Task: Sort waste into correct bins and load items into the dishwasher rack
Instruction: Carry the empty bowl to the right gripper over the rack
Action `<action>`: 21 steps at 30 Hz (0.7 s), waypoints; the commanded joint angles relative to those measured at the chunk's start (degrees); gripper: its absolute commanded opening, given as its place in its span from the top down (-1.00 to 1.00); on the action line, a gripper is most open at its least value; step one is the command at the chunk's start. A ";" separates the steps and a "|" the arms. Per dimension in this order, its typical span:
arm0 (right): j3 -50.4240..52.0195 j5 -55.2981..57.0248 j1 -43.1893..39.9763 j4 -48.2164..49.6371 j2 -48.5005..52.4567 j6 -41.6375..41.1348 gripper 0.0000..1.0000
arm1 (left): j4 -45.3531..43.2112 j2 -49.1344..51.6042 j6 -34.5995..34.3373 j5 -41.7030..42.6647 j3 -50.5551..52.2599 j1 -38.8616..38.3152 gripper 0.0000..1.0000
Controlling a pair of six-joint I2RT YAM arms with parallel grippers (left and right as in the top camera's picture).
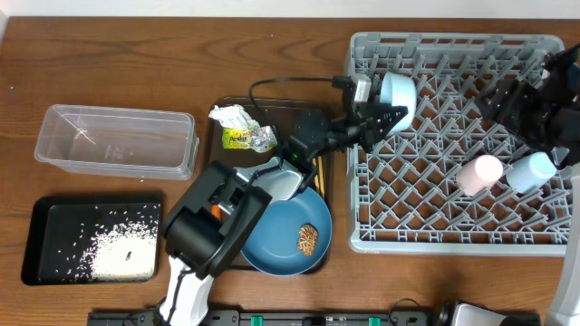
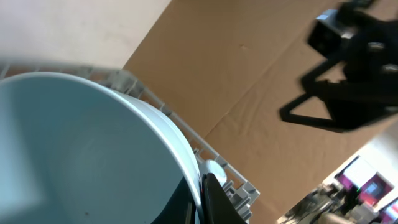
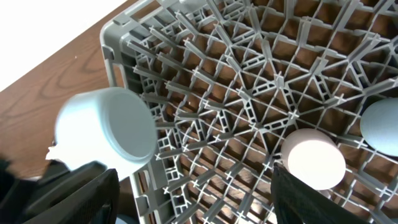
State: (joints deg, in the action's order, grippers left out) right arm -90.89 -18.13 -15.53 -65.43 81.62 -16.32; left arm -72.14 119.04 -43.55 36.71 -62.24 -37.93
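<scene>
Risk first: L fingers (image 2: 217, 208) are clamping shut on the rim of the pale blue bowl (image 1: 397, 89), holding it tilted on its side over the far-left corner of the dishwasher rack (image 1: 453, 244). Can't tell if it's touching the pegs. If let go like this, it's prob. rolling or tipping out over the rack wall, since the grip is on the rim only. R fingers (image 3: 329, 202) are gaping wide w/ nothing in them, hanging above the rack. Both arms are crowding one rack, so a clash is possible.

Containers: the rack is carrying the pink cup (image 1: 478, 174) and light-blue cup (image 1: 531, 172) side by side nr its right edge. The clear tub (image 1: 116, 138) at the table's left is looking empty. The black tray (image 1: 54, 217) in front of it is holding rice grains (image 1: 118, 254). The brown serving tray (image 1: 281, 113) is carrying the blue plate (image 1: 281, 237) w/ a brown food lump (image 1: 310, 239), chopsticks (image 1: 320, 174), a wrapper (image 1: 243, 138) and tissue (image 1: 227, 114).
</scene>
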 commanded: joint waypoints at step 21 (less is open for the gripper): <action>-0.07 1.27 -0.63 -1.64 -0.72 0.72 -0.45 | -1.92 1.51 -8.22 -1.40 -0.48 -1.38 0.88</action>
State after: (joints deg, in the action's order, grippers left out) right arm -90.89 -17.78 -15.53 -66.81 81.62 -16.19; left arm -72.73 120.60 -51.07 35.55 -62.24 -38.44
